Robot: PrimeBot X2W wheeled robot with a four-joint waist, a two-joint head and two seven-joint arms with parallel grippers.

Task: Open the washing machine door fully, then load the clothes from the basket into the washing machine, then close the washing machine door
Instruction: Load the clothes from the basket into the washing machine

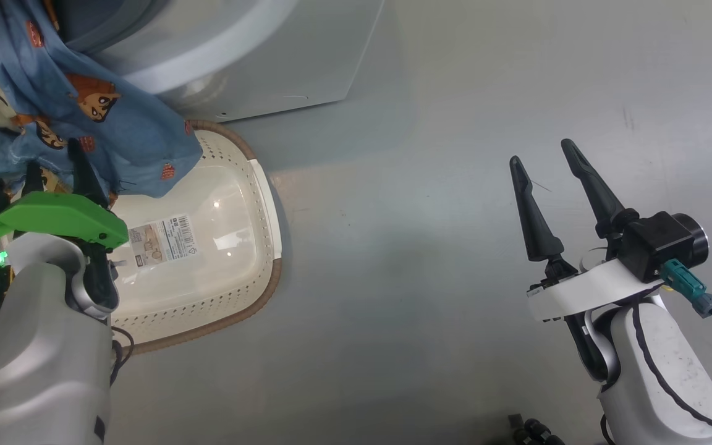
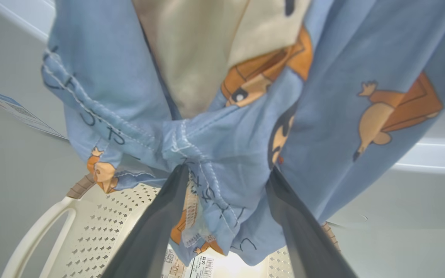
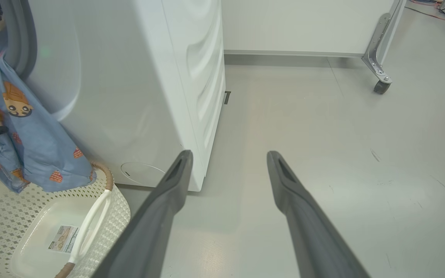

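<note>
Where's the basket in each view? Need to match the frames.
Head view: basket left of centre, on the floor, its upper left covered by the hanging clothes.
Left wrist view: bottom left, perforated wall and white handle.
Right wrist view: lower left corner, beside the washing machine.
Shared landmark: the barcode sticker on its base.

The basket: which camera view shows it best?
The head view: the basket is seen from above, with most of its base and rim. The right wrist view shows one handle end; the left wrist view, a handle and perforated wall.
</note>
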